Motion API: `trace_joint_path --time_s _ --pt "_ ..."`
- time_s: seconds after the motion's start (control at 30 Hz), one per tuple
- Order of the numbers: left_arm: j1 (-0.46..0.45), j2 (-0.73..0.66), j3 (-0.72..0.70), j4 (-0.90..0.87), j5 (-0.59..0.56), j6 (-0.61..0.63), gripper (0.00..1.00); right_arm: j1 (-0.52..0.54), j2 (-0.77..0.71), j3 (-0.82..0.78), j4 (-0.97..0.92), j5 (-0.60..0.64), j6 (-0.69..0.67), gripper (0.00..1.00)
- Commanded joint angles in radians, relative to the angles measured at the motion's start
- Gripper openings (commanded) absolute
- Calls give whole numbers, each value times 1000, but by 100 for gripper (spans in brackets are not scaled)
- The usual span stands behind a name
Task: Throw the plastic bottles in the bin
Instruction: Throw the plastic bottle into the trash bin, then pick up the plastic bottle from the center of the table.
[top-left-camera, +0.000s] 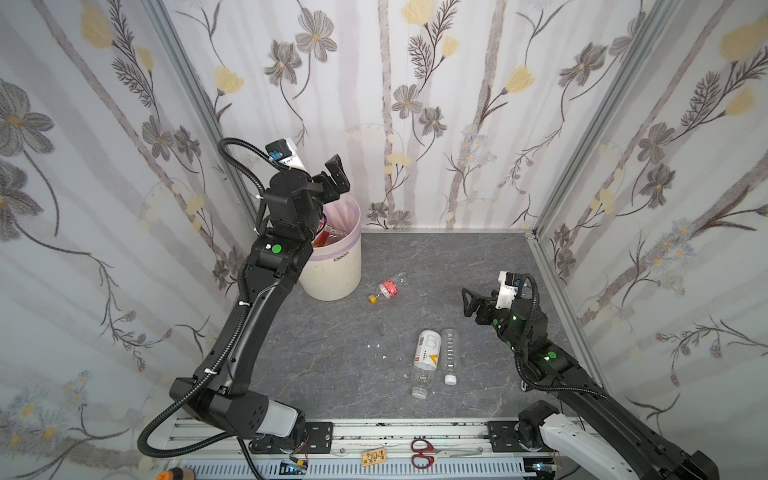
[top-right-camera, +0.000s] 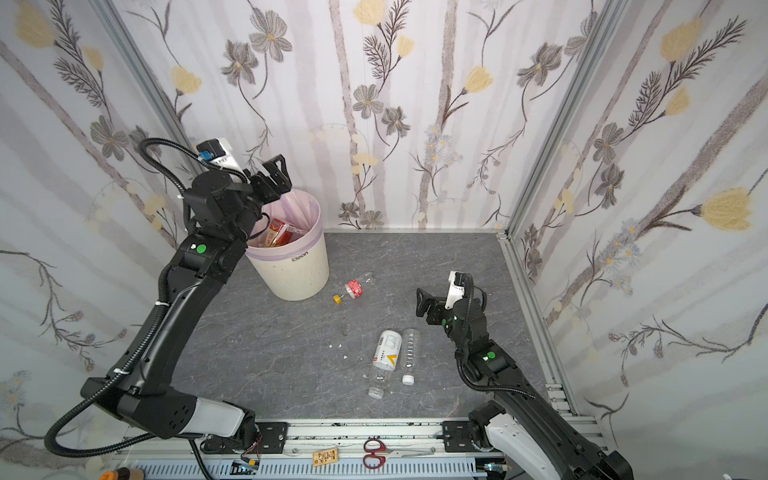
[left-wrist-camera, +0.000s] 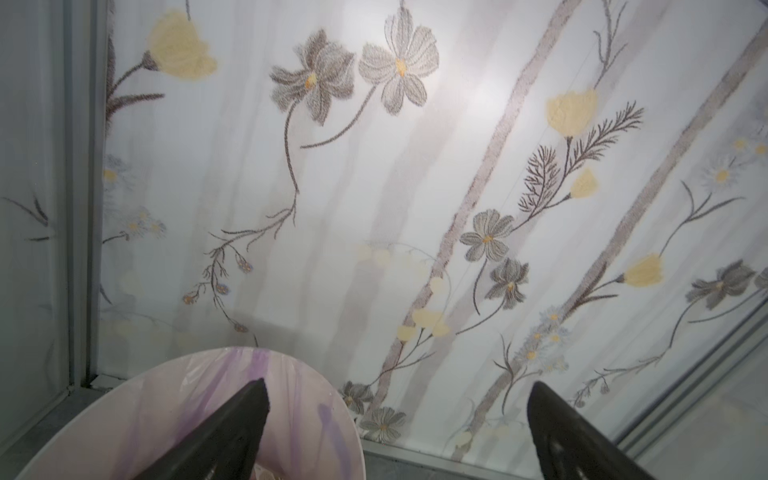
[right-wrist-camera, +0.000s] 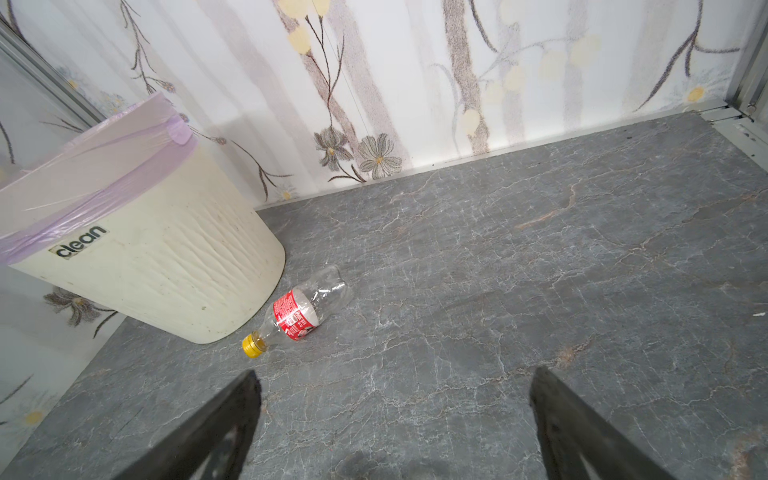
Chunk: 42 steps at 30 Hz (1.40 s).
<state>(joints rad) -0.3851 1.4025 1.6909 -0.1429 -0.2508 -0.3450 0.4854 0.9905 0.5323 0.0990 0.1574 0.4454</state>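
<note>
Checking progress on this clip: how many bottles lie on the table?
3. A red-label bottle lies beside the bin; a white-label bottle and a plain clear bottle lie side by side nearer the front. The left arm may hide others.

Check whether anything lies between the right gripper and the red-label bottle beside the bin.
Nothing visible does. Bare table runs from the open right gripper to the red-label bottle, which lies beside the bin. The white-label bottle and clear bottle lie nearer the robot, off that line.
</note>
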Motion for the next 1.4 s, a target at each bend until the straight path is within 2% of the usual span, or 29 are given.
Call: trace_joint_path --time_s 0.0,0.13,0.3,0.47,0.63,0.73,0.93,1.27,1.37 --pt "-68 -63 -126 84 -13 -23 100 8 25 1 33 -19 25 100" --pt "-159 -129 -309 135 7 -66 100 35 45 -4 -27 4 35 100" --pt "-258 -140 -474 155 23 -126 100 102 95 -55 -93 40 69 100" --pt "-355 -112 -580 170 41 -174 100 180 123 -125 -99 46 135 100" --pt "-398 -83 -667 175 68 -216 100 234 96 -185 -113 35 204 95" --pt "-408 -77 -702 180 66 -231 100 271 98 -217 -109 28 241 94" --pt "-418 -59 -710 196 80 -234 100 304 152 -263 -64 21 279 87" --pt "-429 -36 -707 203 99 -231 100 312 210 -228 -31 39 270 61" --pt "-429 -42 -712 203 99 -231 100 311 205 -208 -45 51 256 57"
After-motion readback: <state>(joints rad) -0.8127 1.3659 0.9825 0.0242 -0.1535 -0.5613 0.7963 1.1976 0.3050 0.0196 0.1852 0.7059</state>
